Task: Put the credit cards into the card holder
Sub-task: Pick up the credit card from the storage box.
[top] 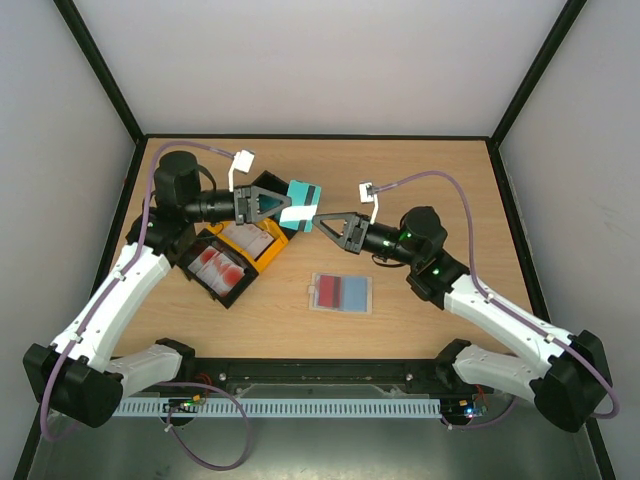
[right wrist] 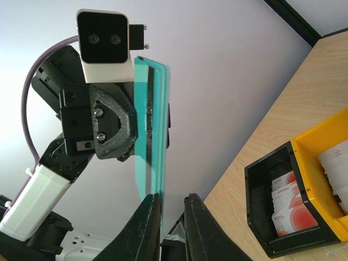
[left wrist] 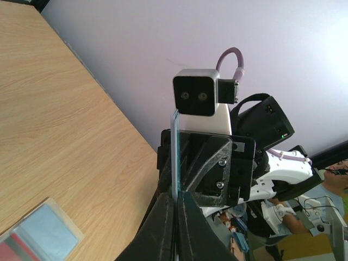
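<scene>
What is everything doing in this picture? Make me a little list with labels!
Left gripper: shut on the teal cards, held up off the table
Teal cards: seemingly two layers, held edge-on toward the right gripper
Right gripper: open a little, tips close to the cards' edge
Black bin: white cards with red marks inside
Yellow bin: right beside the black bin
Flat clear sleeve: lying on the table, red and blue inside
</scene>
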Controlling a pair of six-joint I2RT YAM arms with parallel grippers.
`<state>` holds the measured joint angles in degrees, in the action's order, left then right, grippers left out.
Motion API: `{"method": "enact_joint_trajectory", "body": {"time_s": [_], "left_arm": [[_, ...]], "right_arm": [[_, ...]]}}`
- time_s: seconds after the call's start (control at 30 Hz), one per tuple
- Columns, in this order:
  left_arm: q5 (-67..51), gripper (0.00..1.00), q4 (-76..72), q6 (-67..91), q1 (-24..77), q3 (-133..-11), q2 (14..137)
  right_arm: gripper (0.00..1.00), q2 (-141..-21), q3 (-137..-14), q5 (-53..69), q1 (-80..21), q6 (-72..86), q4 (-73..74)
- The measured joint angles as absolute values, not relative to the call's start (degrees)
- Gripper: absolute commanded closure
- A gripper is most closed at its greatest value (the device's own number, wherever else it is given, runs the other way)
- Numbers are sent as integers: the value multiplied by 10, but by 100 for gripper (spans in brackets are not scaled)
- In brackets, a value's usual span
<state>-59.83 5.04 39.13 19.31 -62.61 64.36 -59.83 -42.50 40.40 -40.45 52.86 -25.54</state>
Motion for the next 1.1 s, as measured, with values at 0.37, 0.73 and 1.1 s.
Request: {"method": "enact_joint_trajectory", "body": {"time_s": [0.37,0.73,1.1], "left_arm": [[-611,97,44,392,192,-625,644],[-584,98,60,380,189,-622,644],[-585,97,61,383,189,-622,644]], "right_arm": [[85,-623,-428,403,-404,527,-252],[71,-611,-427,402,-404,528,-248],[79,-603,-422,404,-404,528,-259]]}}
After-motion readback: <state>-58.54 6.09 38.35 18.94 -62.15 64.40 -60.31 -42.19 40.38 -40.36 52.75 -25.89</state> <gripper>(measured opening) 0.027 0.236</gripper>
